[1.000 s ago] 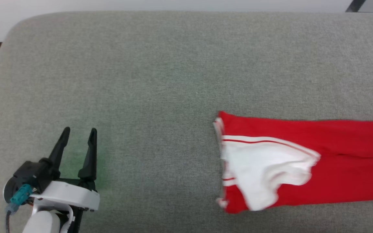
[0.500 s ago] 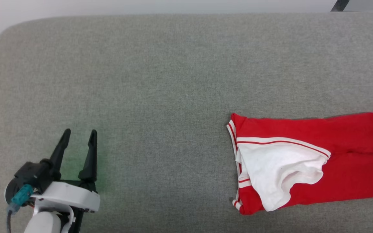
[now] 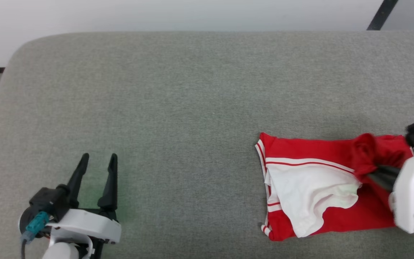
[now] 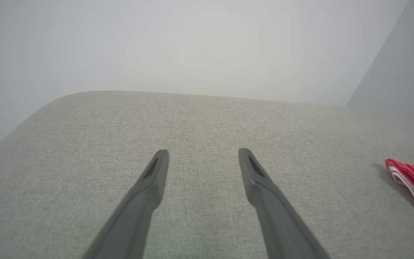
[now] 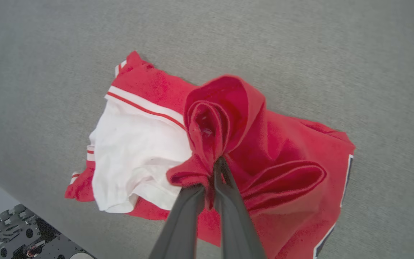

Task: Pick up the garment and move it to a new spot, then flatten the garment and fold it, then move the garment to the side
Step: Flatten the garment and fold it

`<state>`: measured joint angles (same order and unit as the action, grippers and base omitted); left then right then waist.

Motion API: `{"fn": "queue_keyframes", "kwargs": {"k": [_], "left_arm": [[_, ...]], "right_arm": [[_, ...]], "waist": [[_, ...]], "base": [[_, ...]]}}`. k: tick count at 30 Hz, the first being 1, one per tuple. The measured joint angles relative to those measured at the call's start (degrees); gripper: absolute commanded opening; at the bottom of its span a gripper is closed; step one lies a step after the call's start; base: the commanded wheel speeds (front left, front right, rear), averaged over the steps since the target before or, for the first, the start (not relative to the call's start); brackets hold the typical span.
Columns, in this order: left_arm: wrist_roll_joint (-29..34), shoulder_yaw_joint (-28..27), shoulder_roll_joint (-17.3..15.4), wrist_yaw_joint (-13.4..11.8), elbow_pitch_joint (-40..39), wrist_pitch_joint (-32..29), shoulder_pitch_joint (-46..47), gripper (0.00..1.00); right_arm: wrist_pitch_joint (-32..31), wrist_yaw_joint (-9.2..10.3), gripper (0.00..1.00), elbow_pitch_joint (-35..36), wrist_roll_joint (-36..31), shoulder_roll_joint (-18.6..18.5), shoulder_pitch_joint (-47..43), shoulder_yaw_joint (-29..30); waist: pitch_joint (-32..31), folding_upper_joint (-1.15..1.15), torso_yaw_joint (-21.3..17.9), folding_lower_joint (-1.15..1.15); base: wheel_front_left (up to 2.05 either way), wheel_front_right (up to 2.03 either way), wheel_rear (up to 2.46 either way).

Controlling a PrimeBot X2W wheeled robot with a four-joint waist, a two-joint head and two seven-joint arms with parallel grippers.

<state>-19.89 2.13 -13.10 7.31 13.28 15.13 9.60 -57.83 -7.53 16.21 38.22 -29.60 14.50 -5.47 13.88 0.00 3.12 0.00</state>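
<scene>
Jersey [image 3: 311,190] at 4 o'clock on the grey cushion [image 3: 192,90], newly bunched: the right gripper [image 5: 217,163] has arrived, jaws pinched tight on a red fold. Left gripper [image 3: 99,158], 8 o'clock, jaws wide, empty. A move probably begins.

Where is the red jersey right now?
Head view, lower right of the grey cushion: the red jersey lies there, a fold pinched by the right gripper, far from the left gripper.

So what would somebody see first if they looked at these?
The bright red and white jersey lying on the right of the grey cushion jumps out. The right end effector is shut on a bunched-up red fold of it, while the left end effector sits open at the lower left.
</scene>
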Motion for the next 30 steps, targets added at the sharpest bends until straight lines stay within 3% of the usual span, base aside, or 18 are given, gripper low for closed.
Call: {"fn": "queue_keyframes", "kwargs": {"k": [10, 22, 23, 24, 25, 30], "left_arm": [[0.0, 1.0, 1.3, 0.1, 0.9, 0.0, 0.1, 1.0], [-0.4, 1.7, 1.9, 0.1, 2.1, 0.0, 0.2, 1.0], [-0.5, 1.7, 1.9, 0.1, 2.2, 0.0, 0.2, 1.0], [-0.6, 1.6, 1.9, 0.1, 2.3, 0.0, 0.2, 1.0], [-0.7, 1.6, 1.9, 0.1, 2.4, 0.0, 0.2, 1.0], [-1.4, 1.0, 1.5, 0.1, 3.1, 0.0, 0.2, 1.0]], "right_arm": [[1.5, 0.0, 0.0, -2.4, 0.0, 4.6, 4.9, -11.4], [5.7, 0.0, 0.0, -7.8, 0.5, 6.2, 6.6, -15.6], [6.0, 0.0, 0.33, -8.0, 0.5, 6.2, 6.6, -15.8], [6.6, 0.0, 0.91, -8.1, 0.5, 6.2, 6.6, -16.0], [7.5, 0.0, 1.0, -8.0, 0.5, 6.3, 6.7, -16.3], [10.6, 0.0, 1.0, -8.3, 0.9, 6.3, 7.5, -16.0]], "waist": [[-0.2, 0.0, 3.1, 0.0], [-1.1, 0.0, 4.8, 0.0], [-1.1, 0.0, 4.8, 0.0], [-1.2, 0.0, 4.7, 0.0], [-1.2, 0.0, 4.6, 0.0], [-2.0, 0.0, 3.8, 0.0]], "base": [[0.0, 0.0, 0.0], [0.0, 0.0, 0.0], [0.0, 0.0, 0.0], [0.0, 0.0, 0.0], [0.0, 0.0, 0.0], [0.0, 0.0, 0.0]]}}
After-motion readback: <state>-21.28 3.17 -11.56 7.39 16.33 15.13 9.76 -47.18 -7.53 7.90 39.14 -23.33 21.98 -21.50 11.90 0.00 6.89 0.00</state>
